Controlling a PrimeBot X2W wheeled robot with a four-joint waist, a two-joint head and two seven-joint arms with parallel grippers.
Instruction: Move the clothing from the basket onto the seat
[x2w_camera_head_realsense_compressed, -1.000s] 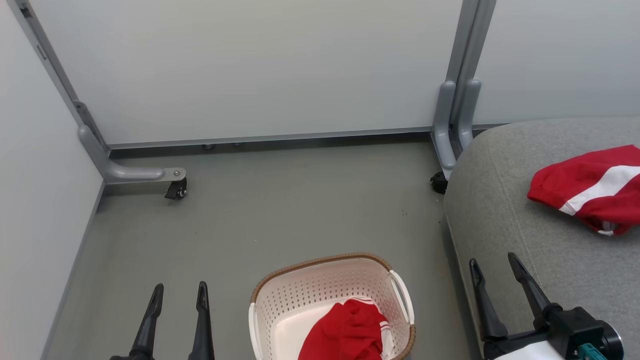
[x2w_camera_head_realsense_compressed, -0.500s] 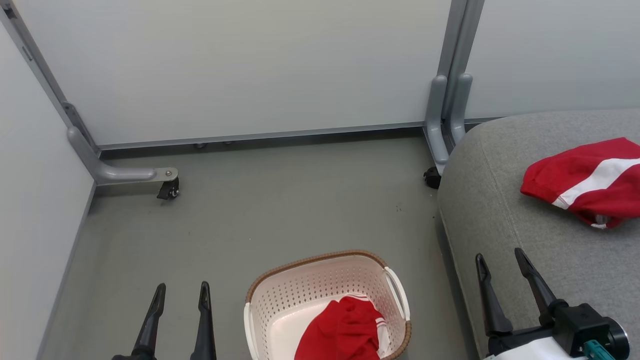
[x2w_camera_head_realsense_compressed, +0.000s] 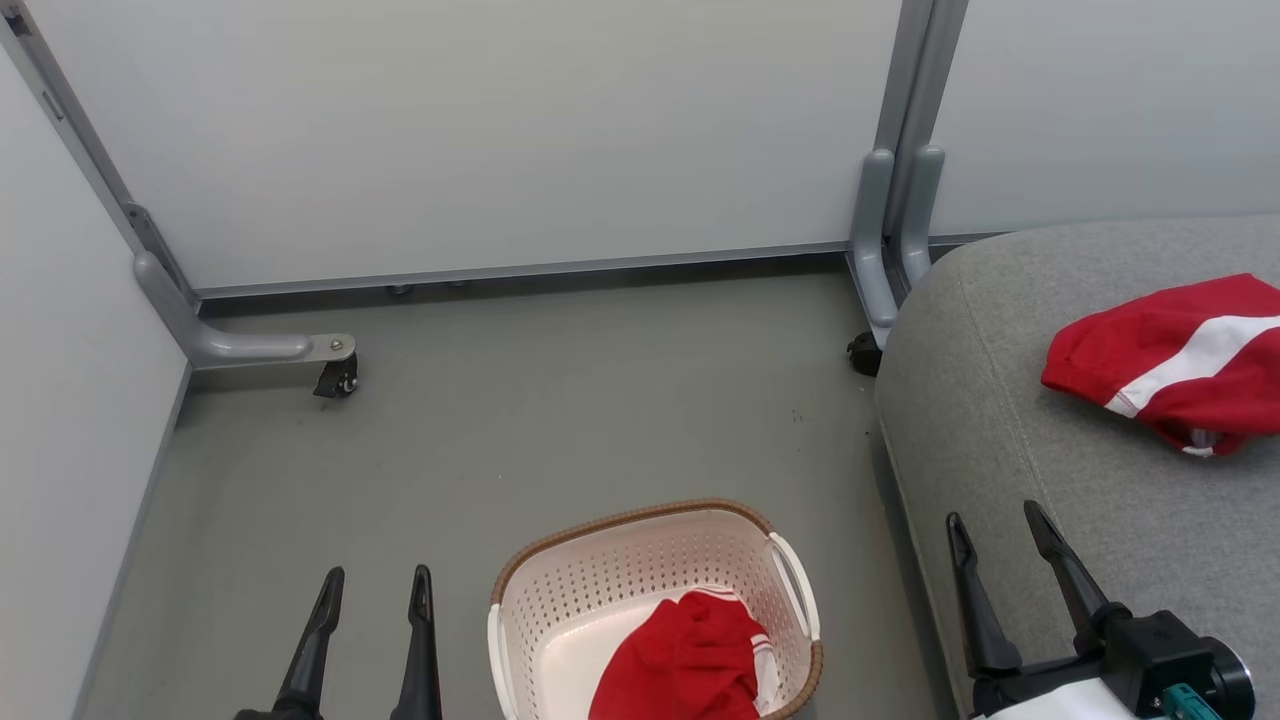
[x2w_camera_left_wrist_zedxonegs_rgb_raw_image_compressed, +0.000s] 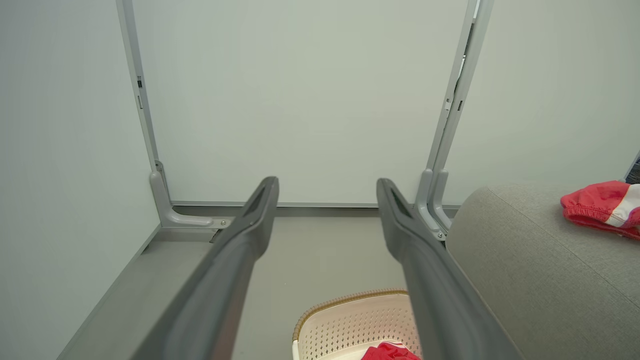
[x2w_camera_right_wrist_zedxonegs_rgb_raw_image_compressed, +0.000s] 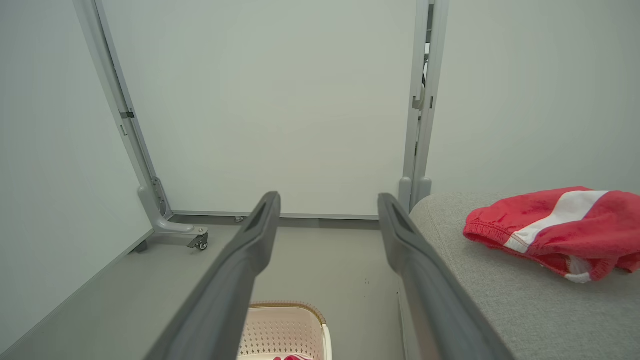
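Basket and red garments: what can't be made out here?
Head view: cream-white perforated plastic basket, near side cut off by the bottom edge, floor partly under the crumpled red garment.
Head view: red white-striped garment on the grey fabric seat, cut off by the right edge.
Left wrist view: left end effector covers the basket's right side.

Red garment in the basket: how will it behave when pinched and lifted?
Likely floppy: the garment lies crumpled in folds, so it should drape when lifted. Probably light, thin cloth. The basket looks light; a snag might drag it.
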